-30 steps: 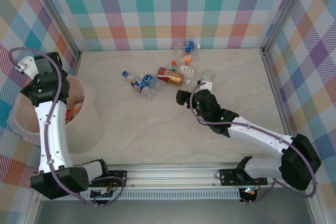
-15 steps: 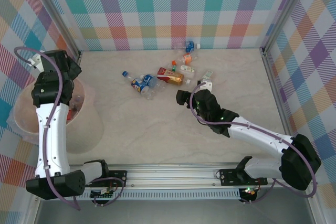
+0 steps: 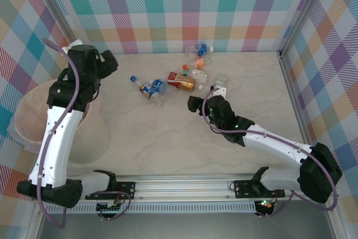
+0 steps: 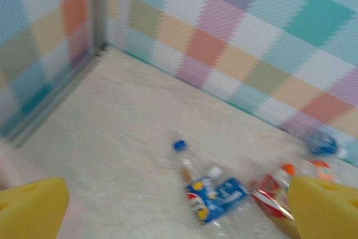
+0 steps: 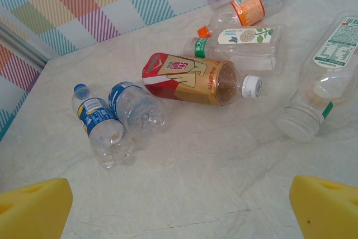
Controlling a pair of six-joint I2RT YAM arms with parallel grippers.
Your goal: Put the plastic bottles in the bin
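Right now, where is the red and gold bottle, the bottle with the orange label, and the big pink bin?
red and gold bottle point(image 5: 184, 79), right wrist view, on its label.
orange-label bottle point(image 5: 248, 7), right wrist view, on its label.
bin point(image 3: 92, 138), top external view, on its outer wall.

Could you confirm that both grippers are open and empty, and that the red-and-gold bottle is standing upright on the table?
Not quite: the red-and-gold bottle lies on its side on the table, not upright, as the right wrist view shows. The left gripper and right gripper are indeed both open and empty.
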